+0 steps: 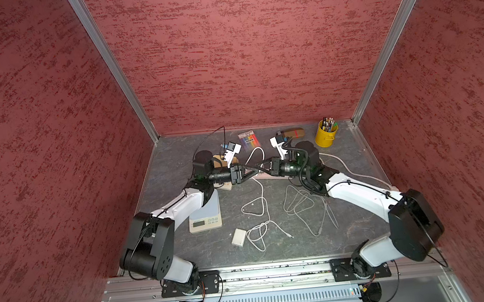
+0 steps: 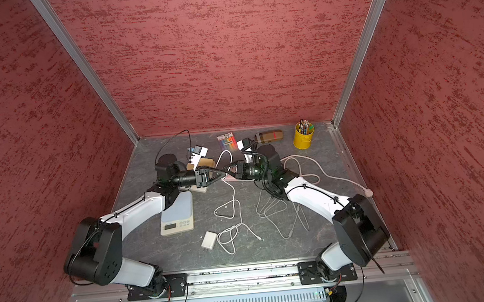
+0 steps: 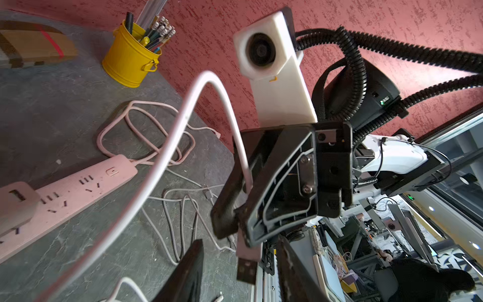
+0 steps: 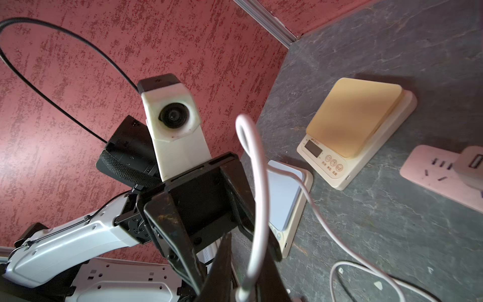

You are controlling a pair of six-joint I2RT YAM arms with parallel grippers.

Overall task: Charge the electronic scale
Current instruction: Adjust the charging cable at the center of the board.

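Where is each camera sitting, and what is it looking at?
Top views: high over the front edge, looking down at the table and back wall; left arm and right arm show.
Left wrist: on the left arm, facing the right pincer clamping the white cable; its own fingers edge the picture.
Right wrist: on the right arm, facing the left pincer, beige scale and blue scale; its own fingers show.
Shared: both wrist views show the pink power strip.

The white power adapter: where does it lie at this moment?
In both top views the white power adapter lies on the table near its front edge, just right of the grey-topped scale.
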